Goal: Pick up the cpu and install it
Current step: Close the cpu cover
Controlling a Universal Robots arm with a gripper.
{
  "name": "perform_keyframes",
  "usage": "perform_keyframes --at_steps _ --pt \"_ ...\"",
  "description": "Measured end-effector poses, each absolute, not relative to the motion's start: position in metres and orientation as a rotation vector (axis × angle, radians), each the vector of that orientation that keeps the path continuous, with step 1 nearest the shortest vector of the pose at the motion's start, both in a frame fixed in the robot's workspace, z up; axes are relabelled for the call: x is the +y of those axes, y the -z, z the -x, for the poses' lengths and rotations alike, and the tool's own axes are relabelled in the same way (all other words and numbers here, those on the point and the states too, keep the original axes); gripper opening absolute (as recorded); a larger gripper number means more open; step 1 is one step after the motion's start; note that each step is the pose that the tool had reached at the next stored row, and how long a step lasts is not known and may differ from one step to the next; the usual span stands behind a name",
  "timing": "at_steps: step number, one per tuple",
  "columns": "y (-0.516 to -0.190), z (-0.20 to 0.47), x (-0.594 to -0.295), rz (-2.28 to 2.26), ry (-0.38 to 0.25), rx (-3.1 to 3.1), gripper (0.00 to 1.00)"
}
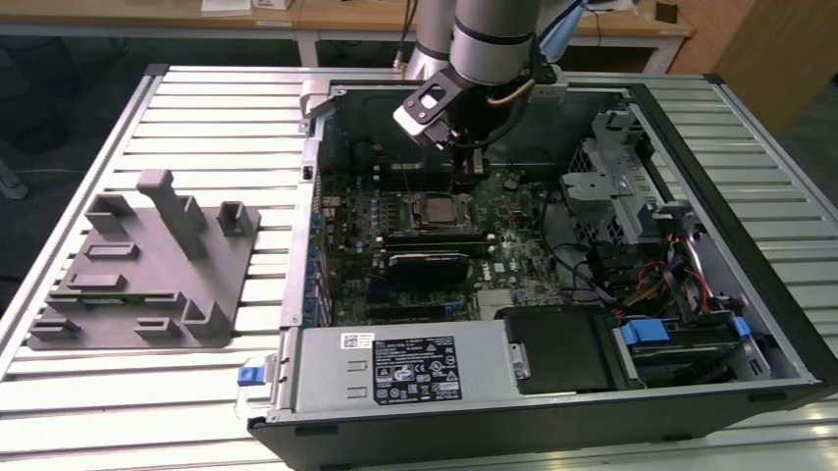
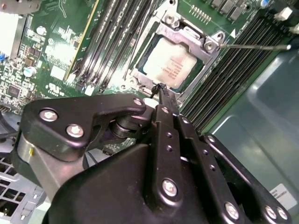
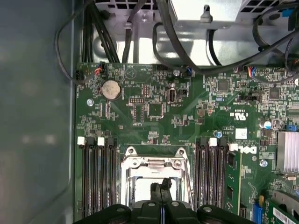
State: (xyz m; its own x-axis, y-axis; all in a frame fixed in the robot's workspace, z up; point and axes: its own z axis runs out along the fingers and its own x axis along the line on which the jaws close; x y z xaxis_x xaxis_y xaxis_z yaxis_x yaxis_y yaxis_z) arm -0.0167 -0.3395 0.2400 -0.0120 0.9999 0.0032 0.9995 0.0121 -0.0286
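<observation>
Arm reaches down into the open case (image 1: 733,128), gripper (image 1: 466,180) over the socket, fingers pinched together on nothing.

I see the wrist pointing straight down, coming in from the case's far side. In the second wrist view the closed tips sit at the edge of the cpu (image 2: 170,67), which lies flat inside the socket frame (image 2: 187,33); I can't tell if they touch. Memory slots (image 3: 96,172) flank the socket closely on both sides. The grey tray (image 1: 144,265) sits well apart, at the exterior view's left.
</observation>
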Motion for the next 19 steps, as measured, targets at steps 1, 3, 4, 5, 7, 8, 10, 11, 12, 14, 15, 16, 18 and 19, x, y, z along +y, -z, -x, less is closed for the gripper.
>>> perform_keyframes --at_steps 1,3,4,5,7,8,10,11,12,14,15,16,18,19 --pt "-0.240 0.017 -0.340 2.192 -0.028 -2.219 0.11" --pt "-0.240 0.017 -0.340 2.192 -0.028 -2.219 0.11" --pt "-0.240 0.017 -0.340 2.192 -0.028 -2.219 0.11" --pt "-0.240 0.017 -0.340 2.192 -0.028 -2.219 0.11" --pt "-0.240 0.018 -0.340 2.192 -0.028 -2.219 0.11" --pt "-0.240 0.018 -0.340 2.192 -0.028 -2.219 0.11" --pt "-0.240 0.019 -0.340 2.192 -0.028 -2.219 0.11" --pt "-0.239 0.019 -0.340 2.192 -0.028 -2.219 0.11" --pt "-0.239 0.021 -0.340 2.192 -0.028 -2.219 0.11" --pt "-0.238 0.024 -0.340 2.192 -0.028 -2.219 0.11" --pt "-0.237 0.025 -0.340 2.191 -0.028 -2.220 0.11" --pt "-0.237 0.027 -0.340 2.190 -0.027 -2.220 0.11" --pt "-0.235 0.029 -0.340 2.189 -0.027 -2.221 0.11" --pt "-0.235 0.030 -0.340 2.188 -0.027 -2.222 0.11"
